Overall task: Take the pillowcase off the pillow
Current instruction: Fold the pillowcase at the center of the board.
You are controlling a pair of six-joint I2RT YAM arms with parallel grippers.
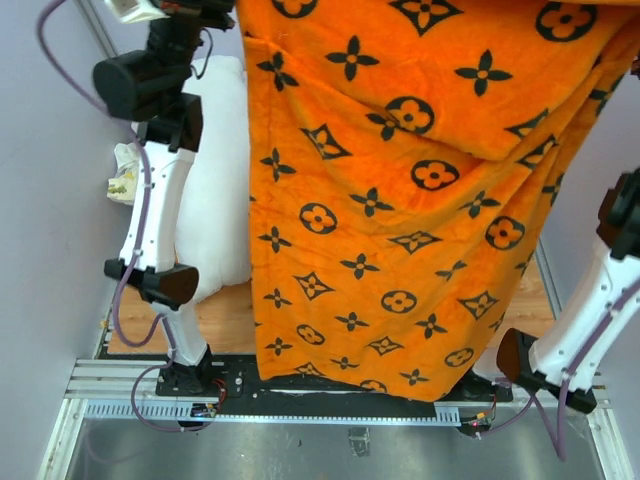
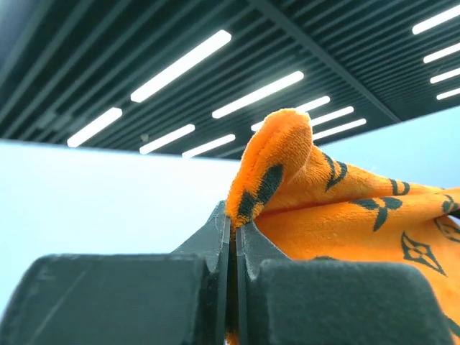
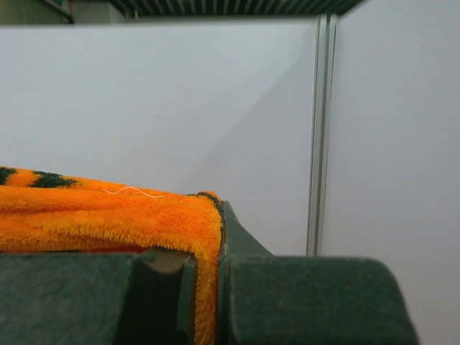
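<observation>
Left gripper (image 2: 231,233) is pressed tight, pinching a fold of the pillowcase (image 1: 400,200) that bunches above its tips. Right gripper (image 3: 215,237) is likewise clamped on an orange edge. The cover hangs high, a wide sheet across the table (image 1: 225,320). The pillow (image 1: 215,180) lies at left beside the left arm (image 1: 160,200), its right side hidden behind fabric.

The orange black-motif pillowcase (image 1: 400,200) hangs spread beside the plump white pillow (image 1: 215,180)
</observation>
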